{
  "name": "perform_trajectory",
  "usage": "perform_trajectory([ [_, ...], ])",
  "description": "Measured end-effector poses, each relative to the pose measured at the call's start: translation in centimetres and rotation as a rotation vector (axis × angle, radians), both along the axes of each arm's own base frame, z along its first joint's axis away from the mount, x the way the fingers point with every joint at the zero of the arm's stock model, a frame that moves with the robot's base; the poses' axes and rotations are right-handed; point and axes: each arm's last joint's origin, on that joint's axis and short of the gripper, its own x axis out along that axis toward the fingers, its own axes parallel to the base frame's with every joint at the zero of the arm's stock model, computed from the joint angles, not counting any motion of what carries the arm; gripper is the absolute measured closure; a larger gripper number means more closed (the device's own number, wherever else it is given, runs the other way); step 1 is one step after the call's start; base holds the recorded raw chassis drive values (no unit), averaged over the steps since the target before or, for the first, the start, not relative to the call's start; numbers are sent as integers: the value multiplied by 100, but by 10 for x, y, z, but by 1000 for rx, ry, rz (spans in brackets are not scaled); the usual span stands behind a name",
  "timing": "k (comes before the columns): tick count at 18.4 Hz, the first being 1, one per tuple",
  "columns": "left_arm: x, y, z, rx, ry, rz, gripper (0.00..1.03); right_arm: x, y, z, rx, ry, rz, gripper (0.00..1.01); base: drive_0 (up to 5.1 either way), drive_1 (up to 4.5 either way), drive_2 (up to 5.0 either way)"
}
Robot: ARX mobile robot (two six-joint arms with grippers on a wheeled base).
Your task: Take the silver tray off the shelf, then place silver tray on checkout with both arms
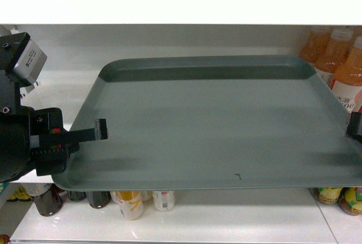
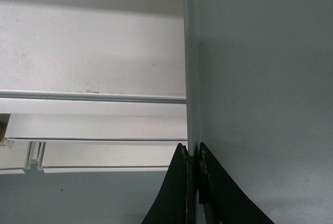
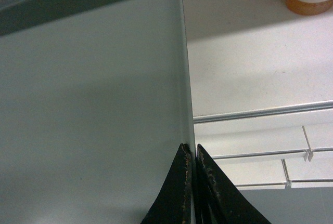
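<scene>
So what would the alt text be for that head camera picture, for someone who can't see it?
A large grey-green silver tray juts forward off a white shelf, gripped at its left rim by the black left gripper. Orange drink bottles stand at the right, and more bottles sit on the shelf below.

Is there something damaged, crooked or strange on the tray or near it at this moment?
Only one small thing: the silver tray has a tiny dark scratch mark near its front long edge. Otherwise it looks level and bare, held at both side rims by the left gripper and right gripper.
</scene>
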Motion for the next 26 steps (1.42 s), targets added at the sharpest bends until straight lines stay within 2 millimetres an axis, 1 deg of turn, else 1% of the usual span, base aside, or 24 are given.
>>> perform_trajectory([
  [2,0,0,-4,9,21,-3,100,0,0,-2,2,13,-2,98,0,0,0],
  [4,0,0,-4,9,18,-3,100,0,0,-2,5,11,-3,98,0,0,0],
  [5,0,0,-4,10,19,-3,100,0,0,-2,5,12,-4,98,6,-352,363],
  [26,0,0,-4,12,20,-2,100,0,0,-2,13,15,-7,98,8,-425,441],
])
